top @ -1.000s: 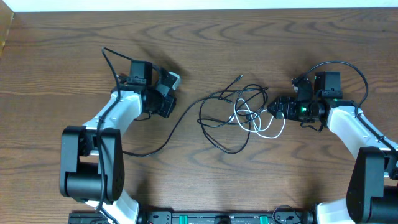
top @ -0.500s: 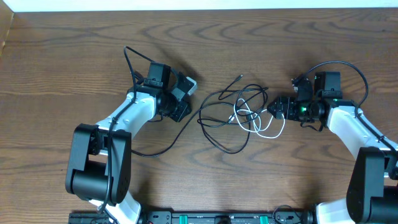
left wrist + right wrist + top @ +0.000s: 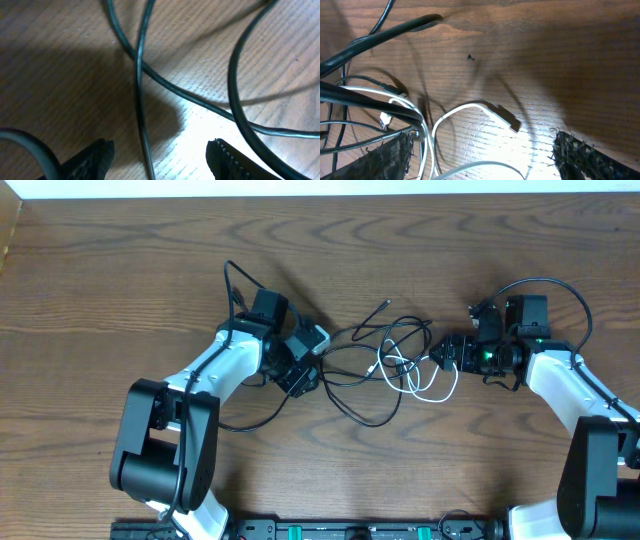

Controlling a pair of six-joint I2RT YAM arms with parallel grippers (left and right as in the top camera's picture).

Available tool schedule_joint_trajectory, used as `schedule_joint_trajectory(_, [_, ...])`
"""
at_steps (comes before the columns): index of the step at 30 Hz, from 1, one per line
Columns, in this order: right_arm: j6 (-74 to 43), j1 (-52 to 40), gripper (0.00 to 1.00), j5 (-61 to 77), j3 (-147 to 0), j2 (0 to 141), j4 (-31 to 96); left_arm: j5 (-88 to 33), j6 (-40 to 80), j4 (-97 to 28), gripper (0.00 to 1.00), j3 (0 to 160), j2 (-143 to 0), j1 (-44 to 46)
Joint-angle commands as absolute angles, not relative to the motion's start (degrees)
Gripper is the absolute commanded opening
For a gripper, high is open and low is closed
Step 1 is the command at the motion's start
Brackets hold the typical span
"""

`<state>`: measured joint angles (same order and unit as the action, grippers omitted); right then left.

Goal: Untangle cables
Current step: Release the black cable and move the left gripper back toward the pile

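One cable (image 3: pixel 139 90) inside open left pincer (image 3: pixel 160 150)

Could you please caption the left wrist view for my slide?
Open left claw straddling a thin black cable that crosses another on the wooden table.

Setting: a robotics lab or test bench, as far as I can judge from here.
Work surface: one table (image 3: pixel 100 280) with a dark wood-grain top, filling nearly the whole overhead view.
Equipment: left arm (image 3: pixel 215 362) and right arm (image 3: pixel 560 375), white and black, based at the near edge, one on each side.
Mounting: a black rail (image 3: pixel 350 532) with green fittings runs along the near edge between the arm bases.
Test material: loose cables (image 3: pixel 385 365) lie mid-table between the arms.
Background: a plain white strip (image 3: pixel 320 187) past the far edge; what it is cannot be told.
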<state>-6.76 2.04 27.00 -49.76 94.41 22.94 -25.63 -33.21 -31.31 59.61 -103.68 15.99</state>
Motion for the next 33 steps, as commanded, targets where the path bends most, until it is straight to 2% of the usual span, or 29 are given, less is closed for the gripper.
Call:
schedule_joint_trajectory(1, [-6.2,2.2,0.88,27.6,-49.7,94.5,22.7,-26.3,-38.1,-31.6,0.64,60.2,-104.2,16.6])
schedule_joint_trajectory(6, [-6.2,2.2,0.88,27.9,-49.7,94.5,22.5,-25.9,-38.6,-30.9,0.62,60.2,-107.1,16.6])
schedule_joint_trajectory(7, [-6.2,2.2,0.88,27.9,-49.7,94.5,22.5,-25.9,-38.6,-30.8,0.56,60.2,-108.6,16.6])
schedule_joint_trajectory(14, [-6.2,2.2,0.88,28.7,-49.7,94.5,22.0,-25.7,-38.6,-30.1,0.41,60.2,-110.3,16.6])
schedule_joint_trajectory(18, [-6.2,2.2,0.88,29.1,-49.7,94.5,21.9,-17.8,-38.6,-30.1,0.34,60.1,-110.3,16.9])
schedule_joint_trajectory(21, [-6.2,2.2,0.88,29.1,-49.7,94.5,21.7,-11.8,-38.6,-29.5,0.34,59.9,-110.7,17.1])
schedule_joint_trajectory(29, [-6.2,2.2,0.88,29.1,-49.7,94.5,21.6,-10.9,-38.6,-29.5,0.34,59.8,-113.8,17.2])
schedule_joint_trajectory(33, [-6.2,2.2,0.88,29.1,-49.7,94.5,21.6,-10.8,-38.6,-29.7,0.26,59.7,-117.1,17.9])
